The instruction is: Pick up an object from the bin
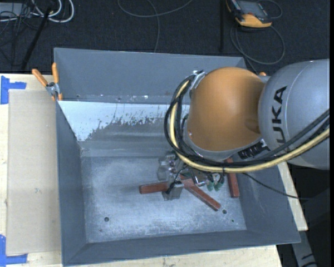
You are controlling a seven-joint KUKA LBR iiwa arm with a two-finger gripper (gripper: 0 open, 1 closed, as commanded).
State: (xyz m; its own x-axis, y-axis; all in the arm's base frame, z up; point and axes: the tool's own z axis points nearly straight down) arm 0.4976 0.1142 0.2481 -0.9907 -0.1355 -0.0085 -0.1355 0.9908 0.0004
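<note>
thin reddish-brown stick [153, 189] right by the hand [172, 189] looks light, stiff and flat, I'd pinch it across its width, can't tell if the hand's open or closed

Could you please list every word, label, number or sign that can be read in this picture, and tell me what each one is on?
"UKA": black letters running along the grey arm housing; the rest of the word seems hidden.
Nothing else can be read: no legible text shows on the bin or on the brown sticks lying in it.
</note>
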